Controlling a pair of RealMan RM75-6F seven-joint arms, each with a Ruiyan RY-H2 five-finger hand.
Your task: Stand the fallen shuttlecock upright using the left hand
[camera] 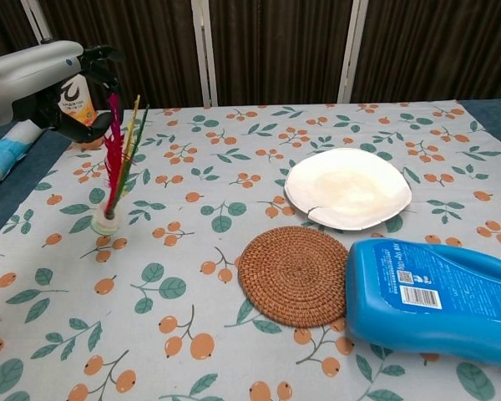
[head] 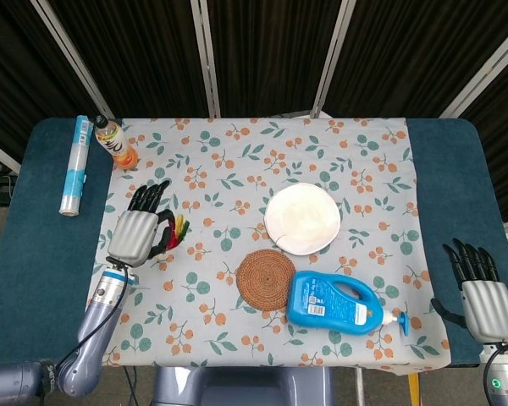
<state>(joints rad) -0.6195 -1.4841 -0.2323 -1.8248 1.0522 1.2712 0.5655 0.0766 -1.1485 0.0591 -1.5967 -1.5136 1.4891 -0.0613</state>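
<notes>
Head view: the left hand [head: 135, 237] hangs over the desk's [head: 34, 254] left part, its fingers [head: 149, 197] clamped on the shuttlecock [head: 175, 230]; the right hand [head: 481, 298] has its fingers spread. Chest view: the shuttlecock [camera: 115, 171] hangs upright, base above the cloth [camera: 234, 192], feathers pinched by the left hand [camera: 42, 79]

Your left hand [head: 136, 234] has a smooth silver-grey shell over the back and black fingers [head: 146, 198], and it joins a grey forearm through a wrist ring banded in blue and white [head: 110, 272]. Your right hand [head: 479, 298] is built the same, silver-grey shell with black fingers, and a small green-lit ring [head: 494, 383] shows on the housing below it. In the chest view the left hand's casing reads pale grey and glossy.
</notes>
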